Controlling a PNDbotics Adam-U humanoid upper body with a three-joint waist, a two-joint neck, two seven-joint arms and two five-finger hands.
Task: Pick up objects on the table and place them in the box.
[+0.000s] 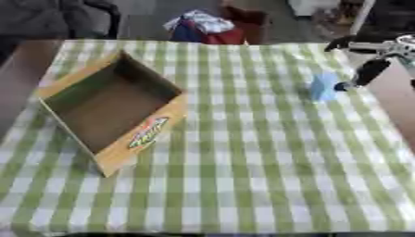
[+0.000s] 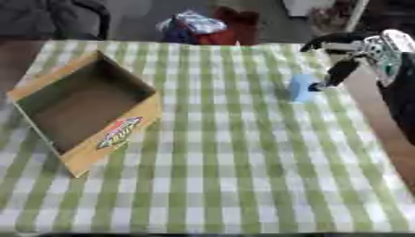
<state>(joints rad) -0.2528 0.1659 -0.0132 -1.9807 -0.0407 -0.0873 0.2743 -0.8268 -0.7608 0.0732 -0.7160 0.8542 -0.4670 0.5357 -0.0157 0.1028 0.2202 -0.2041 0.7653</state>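
A small light-blue object [image 1: 324,86] stands on the green-and-white checked tablecloth at the right. My right hand [image 2: 350,54] comes in from the upper right, black with silver parts. Its fingers [image 2: 336,73] are spread and reach down beside the blue object's right side, a fingertip close to it or touching it. An open cardboard box [image 1: 111,111] with a colourful logo on its front wall sits at the left and holds nothing I can see. My left hand shows in no view.
The table's wooden edge [image 1: 399,97] runs down the right side, just beyond the blue object. Past the far edge stand a dark chair [image 1: 73,18] and a heap of coloured things [image 1: 212,27] on the floor.
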